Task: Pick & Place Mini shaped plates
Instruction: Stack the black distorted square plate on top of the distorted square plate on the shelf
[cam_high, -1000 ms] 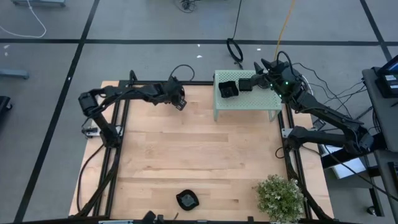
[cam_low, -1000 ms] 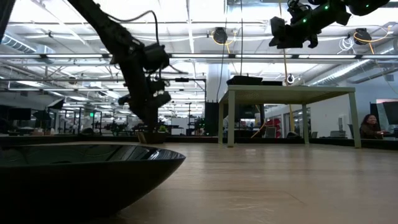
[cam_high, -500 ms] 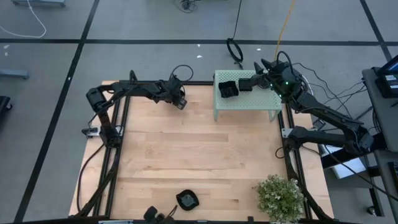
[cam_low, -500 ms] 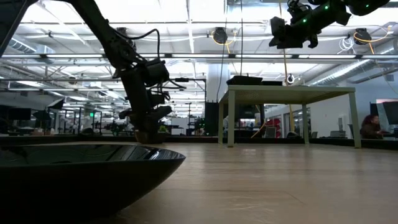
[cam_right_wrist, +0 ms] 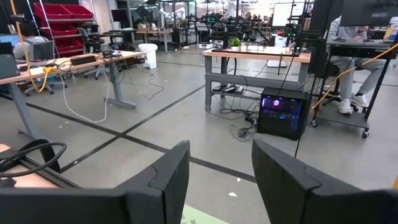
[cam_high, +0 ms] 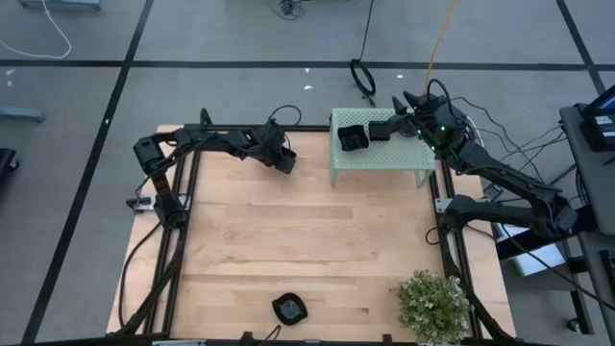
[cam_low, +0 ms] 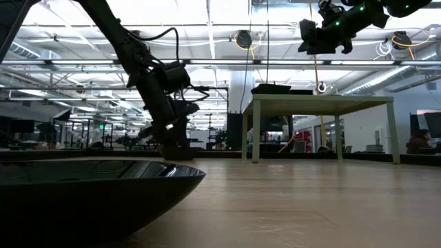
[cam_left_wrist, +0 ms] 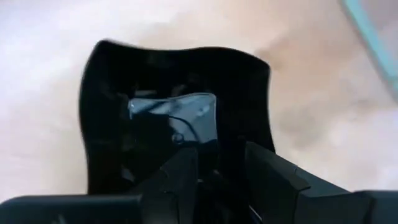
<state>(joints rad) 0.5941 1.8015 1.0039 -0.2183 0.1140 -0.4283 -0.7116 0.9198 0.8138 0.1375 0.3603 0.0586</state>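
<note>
At the desk's (cam_high: 317,240) eleven o'clock, the left gripper (cam_left_wrist: 221,165) fingers pinch what appears to be the rim of a glossy, stiff, likely slippery wavy-edged black mini plate (cam_left_wrist: 174,118), while the right gripper (cam_high: 402,104) hangs open above the stand (cam_high: 384,154).

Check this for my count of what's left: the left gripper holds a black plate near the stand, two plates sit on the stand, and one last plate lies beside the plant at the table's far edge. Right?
Not quite: the last plate lies at the table's near edge, left of the plant, as the high view shows. The rest stands: the left gripper holds a black plate near the stand, and two plates sit on the stand.
</note>
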